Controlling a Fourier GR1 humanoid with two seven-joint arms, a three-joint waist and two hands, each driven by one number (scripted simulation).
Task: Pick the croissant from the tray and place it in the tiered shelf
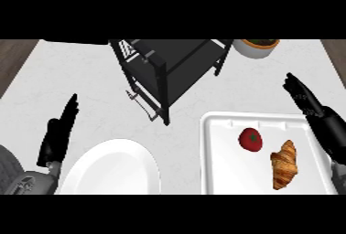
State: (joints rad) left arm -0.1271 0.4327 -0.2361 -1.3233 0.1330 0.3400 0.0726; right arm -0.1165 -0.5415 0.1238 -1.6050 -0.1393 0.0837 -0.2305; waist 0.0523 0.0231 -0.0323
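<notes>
1. We see the croissant [285, 165] lying in the tray [216, 137], in its right half, low in the view. It lies lengthwise, one tip pointing up and the other down
2. Just up and left of it in the same tray sits a red tomato [251, 139]. The two are near, and we make out a narrow strip of white tray between them
3. The tray is white and sits on the pale counter [74, 77] at the lower right. Its near edge runs out of the view
4. The right hand [307, 103] shows at the right, over the tray's upper right corner and right rim. Its fingers are straight and close together, pointing up and a little left, and they hold nothing. We see it apart from the croissant, which lies down and left of the wrist
5. The left hand [59, 132] shows at the left, seen edge-on, fingers straight and pointing up. It holds nothing and is just left of the plate [115, 169]
6. The plate is white and lies on the counter between the left hand and the tray, apart from the tray
7. The shelf [169, 59] is black and stands at the top middle, beyond the tray's upper left corner. We look down on its dark tiers and thin legs
8. A white bowl [256, 47] stands just right of the shelf, at the top. Something dark green and brown fills it, and we cannot tell what
</notes>
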